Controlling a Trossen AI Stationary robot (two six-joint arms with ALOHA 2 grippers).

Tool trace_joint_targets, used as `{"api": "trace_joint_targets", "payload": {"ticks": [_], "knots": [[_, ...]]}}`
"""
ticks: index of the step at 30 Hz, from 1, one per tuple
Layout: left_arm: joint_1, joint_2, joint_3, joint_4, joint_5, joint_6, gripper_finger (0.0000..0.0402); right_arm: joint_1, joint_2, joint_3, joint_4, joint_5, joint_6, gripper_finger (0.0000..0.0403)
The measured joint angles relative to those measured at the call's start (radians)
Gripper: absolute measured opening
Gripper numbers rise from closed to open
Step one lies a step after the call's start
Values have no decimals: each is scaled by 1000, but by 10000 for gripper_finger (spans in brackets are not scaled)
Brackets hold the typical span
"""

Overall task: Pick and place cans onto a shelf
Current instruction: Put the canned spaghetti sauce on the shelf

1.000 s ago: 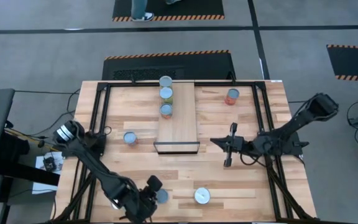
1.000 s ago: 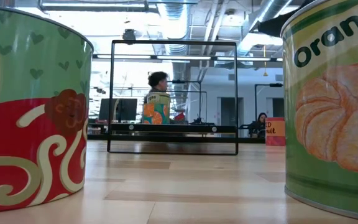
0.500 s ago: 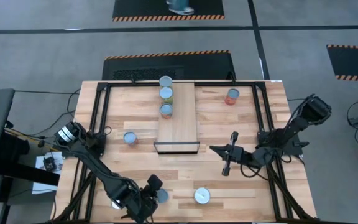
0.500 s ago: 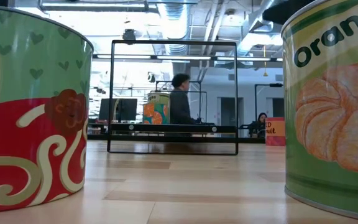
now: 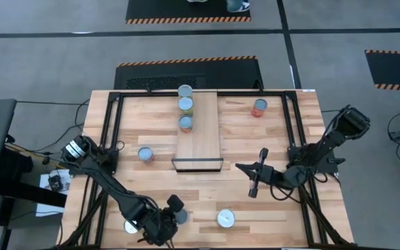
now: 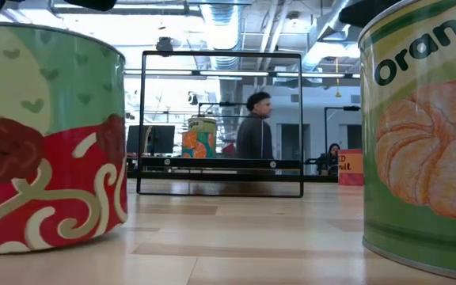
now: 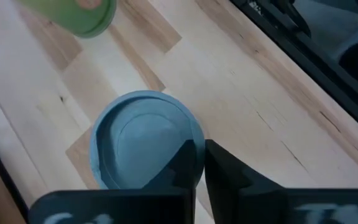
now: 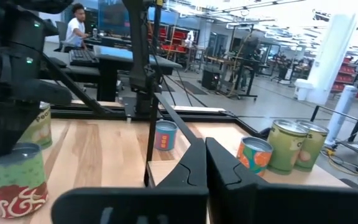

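- We see the left gripper [image 5: 175,208] at the near edge of the table, its two dark fingers [image 7: 191,163] pressed shut, set down over the rim of a red-and-green can [image 7: 145,140]; the rim sits between them.
- In the low view this same can [image 6: 46,142] stands upright on the tabletop [image 5: 269,135].
- A white-topped can [image 5: 226,219] stands just beside it, to its right.
- We see the right gripper [image 5: 254,186] hovering right of the shelf's front edge, jaws closed and empty.
- The shelf [image 5: 203,135] lies mid-table with three cans [image 5: 185,106] in a row along its left edge.
- We find a blue can [image 5: 145,154] left of the shelf and a red-orange can [image 5: 259,107] to its right.
- A person [image 6: 256,131] shows in the room beyond.
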Motion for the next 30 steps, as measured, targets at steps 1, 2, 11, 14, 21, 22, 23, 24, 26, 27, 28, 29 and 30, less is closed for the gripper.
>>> {"api": "trace_joint_targets", "payload": {"ticks": [1, 2, 11, 14, 21, 22, 23, 24, 26, 27, 28, 29, 30], "knots": [[0, 0, 0, -1, 0, 9, 8, 0, 0, 0, 0, 0, 0, 5], [0, 0, 1, -2, -1, 20, 8, 0, 0, 0, 0, 0, 0, 5], [10, -93, 184, -233, -65, 20, 2, -2, 0, 0, 0, 0, -1, 5], [51, -165, 265, -300, -63, -34, 3, -10, 0, 0, -4, 0, -2, 5], [284, -281, 407, -478, -141, -169, 3, -22, 0, 0, -33, -6, -3, 6], [333, -289, 427, -507, -140, -174, 3, -22, 0, 1, -29, -6, -1, 6], [381, -296, 441, -529, -134, -175, 4, -22, 0, 1, -30, -6, 0, 6], [429, -300, 450, -546, -129, -176, 4, -22, 0, 1, -32, -7, 0, 6], [513, -300, 451, -583, -122, -176, 4, -22, 0, 1, -29, -7, 0, 6], [549, -298, 450, -598, -120, -175, 4, -22, 0, 1, -30, -7, 0, 6], [579, -298, 444, -605, -117, -160, 4, -22, 0, 1, -31, -7, 0, 7], [605, -298, 432, -603, -113, -142, 4, -22, 0, 1, -30, -7, 0, 7], [629, -298, 416, -596, -110, -131, 4, -22, 0, 1, -29, -7, 0, 7]]}}
